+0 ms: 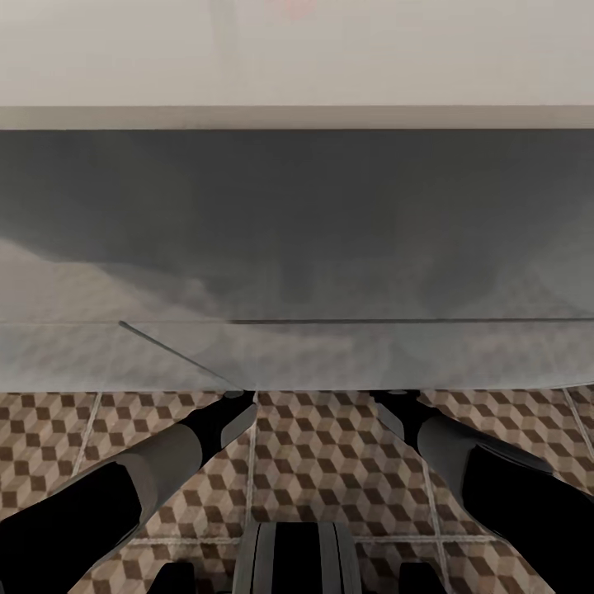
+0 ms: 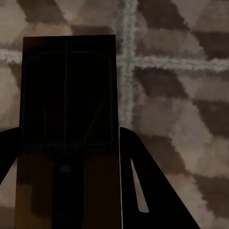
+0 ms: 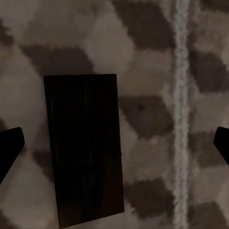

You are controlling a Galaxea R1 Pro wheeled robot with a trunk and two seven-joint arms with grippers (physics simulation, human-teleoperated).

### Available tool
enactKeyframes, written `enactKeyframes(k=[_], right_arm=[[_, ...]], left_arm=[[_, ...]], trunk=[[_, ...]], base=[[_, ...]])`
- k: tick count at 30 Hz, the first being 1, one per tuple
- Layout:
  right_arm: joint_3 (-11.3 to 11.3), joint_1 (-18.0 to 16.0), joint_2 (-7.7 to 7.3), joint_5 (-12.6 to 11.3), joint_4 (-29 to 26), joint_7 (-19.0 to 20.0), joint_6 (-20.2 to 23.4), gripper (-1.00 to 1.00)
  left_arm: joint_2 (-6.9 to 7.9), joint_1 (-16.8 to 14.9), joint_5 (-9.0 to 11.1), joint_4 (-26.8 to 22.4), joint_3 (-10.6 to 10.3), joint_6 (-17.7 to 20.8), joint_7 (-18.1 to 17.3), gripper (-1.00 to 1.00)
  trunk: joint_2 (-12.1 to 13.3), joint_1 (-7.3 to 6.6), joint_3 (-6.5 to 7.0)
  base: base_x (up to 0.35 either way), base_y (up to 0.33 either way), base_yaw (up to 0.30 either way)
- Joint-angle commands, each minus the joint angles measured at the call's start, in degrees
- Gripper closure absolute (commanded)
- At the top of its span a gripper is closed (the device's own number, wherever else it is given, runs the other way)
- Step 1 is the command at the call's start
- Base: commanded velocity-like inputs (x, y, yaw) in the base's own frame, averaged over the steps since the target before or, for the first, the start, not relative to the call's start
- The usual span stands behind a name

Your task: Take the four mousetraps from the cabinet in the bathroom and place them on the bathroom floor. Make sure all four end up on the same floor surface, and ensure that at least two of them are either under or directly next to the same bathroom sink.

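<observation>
In the left wrist view a dark brown mousetrap with a wire spring sits gripped between the left gripper's closed dark fingers, over the cube-patterned bathroom floor. In the right wrist view a second mousetrap is in mid-air above the tiles between the right gripper's wide-apart fingertips. In the head view a grey translucent panel hides both arms' ends.

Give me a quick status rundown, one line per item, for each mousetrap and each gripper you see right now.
Mousetrap at left gripper: held between the fingers, above the tiled floor.
Mousetrap at right gripper: in mid-air above the tiles, free of the fingers.
Left gripper: shut on its mousetrap.
Right gripper: open, fingers spread wide on either side of the other mousetrap.
</observation>
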Motion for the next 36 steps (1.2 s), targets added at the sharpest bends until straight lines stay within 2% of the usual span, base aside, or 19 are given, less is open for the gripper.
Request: enactKeyframes(k=[1,7,11,19,26,36], right_arm=[[0.5,0.0,-0.01,-0.4,-0.1,-0.3,0.1,-1.0],[0.5,0.0,0.04,-0.4,-0.1,-0.3,0.1,-1.0],[0.5,0.0,0.0,-0.4,-0.1,-0.3,0.1,-1.0],[0.5,0.0,-0.01,-0.4,-0.1,-0.3,0.1,-1.0],[0.4,0.0,-0.12,-0.4,-0.1,-0.3,0.1,-1.0],[0.4,0.0,-0.19,-0.4,0.0,-0.3,0.1,-1.0]], left_arm=[[0.02,-0.1,0.4,0.1,-0.5,-0.2,0.3,1.0],[-0.03,-1.6,0.5,4.1,-0.4,-0.2,0.2,1.0],[-0.05,-2.3,0.5,5.0,-0.4,-0.4,-1.0,1.0],[-0.29,-2.5,0.4,5.1,-0.4,-0.6,-4.1,1.0],[-0.32,-2.5,0.4,4.3,-0.4,-0.7,-4.4,1.0],[-0.35,-2.5,0.4,3.2,-0.5,-0.6,-4.4,1.0]], trunk=[[0.0,-0.01,-0.03],[0.0,-0.01,-0.03],[0.0,-0.01,-0.03],[0.0,-0.01,-0.03],[0.0,-0.01,-0.03],[0.0,-0.01,0.05]], base=[[0.0,0.0,0.0],[0.0,0.0,0.0],[0.0,0.0,0.0],[0.0,0.0,0.0],[0.0,0.0,-0.018],[0.0,0.0,-0.127]])
